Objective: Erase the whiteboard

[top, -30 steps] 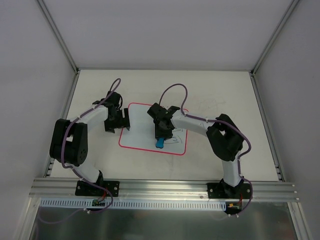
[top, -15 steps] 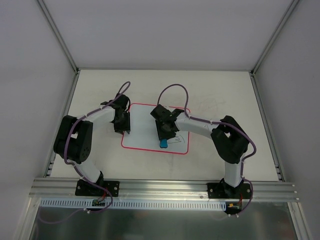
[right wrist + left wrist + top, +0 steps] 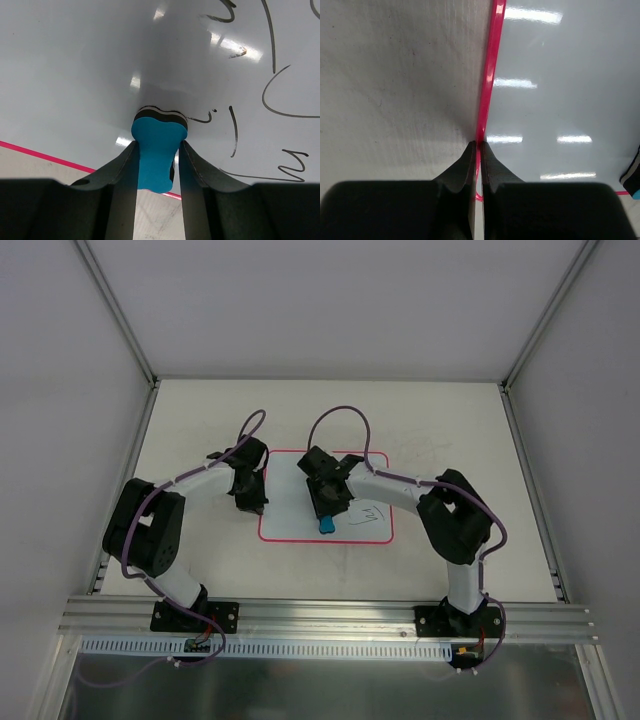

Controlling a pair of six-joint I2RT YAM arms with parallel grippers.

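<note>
With left hand, pinches the left red edge of the whiteboard; with right hand, clamps blue eraser onto it. Lies flat, central on the worktop, long axis left-right, scribbles at right.

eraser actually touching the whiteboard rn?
Touching. Right wrist view: the eraser, pinched by the right gripper, has its dark felt end flush against the whiteboard, no gap.

You're looking at a white whiteboard wearing a glossy red-pink border and carrying dark scribbles. The eraser is showing bright blue with a black band. Purple cables are looping over white-and-black arms above a cream table.
</note>
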